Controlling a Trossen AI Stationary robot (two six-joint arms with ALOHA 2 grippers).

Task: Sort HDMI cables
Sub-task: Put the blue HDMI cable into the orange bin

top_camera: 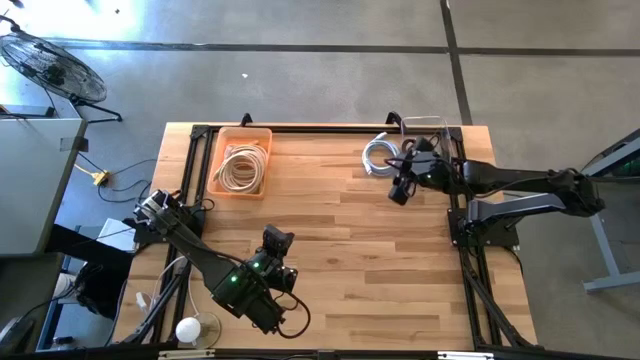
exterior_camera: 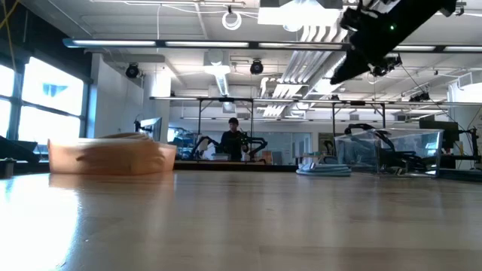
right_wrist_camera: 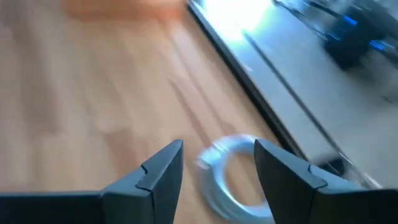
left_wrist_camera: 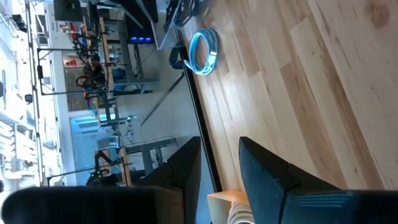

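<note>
A silvery-white coiled HDMI cable [top_camera: 380,156] lies flat on the wooden table [top_camera: 330,260] at the far right, next to a clear bin [top_camera: 428,128]. My right gripper [top_camera: 401,192] hovers open just on the near side of the coil. In its wrist view the coil [right_wrist_camera: 227,182] shows below and past its fingers, with nothing between them [right_wrist_camera: 217,152]. Cream coiled cables [top_camera: 241,166] lie in an orange bin [top_camera: 222,146] at the far left. My left gripper [top_camera: 278,238] waits open above the near-left part of the table, holding nothing [left_wrist_camera: 217,146].
A black frame rail [top_camera: 330,128] runs along the far edge of the table. The clear bin [exterior_camera: 392,150] shows dark shapes through its wall in the low view. A white round object [top_camera: 188,329] sits at the near left corner. Bare wood lies between the two arms.
</note>
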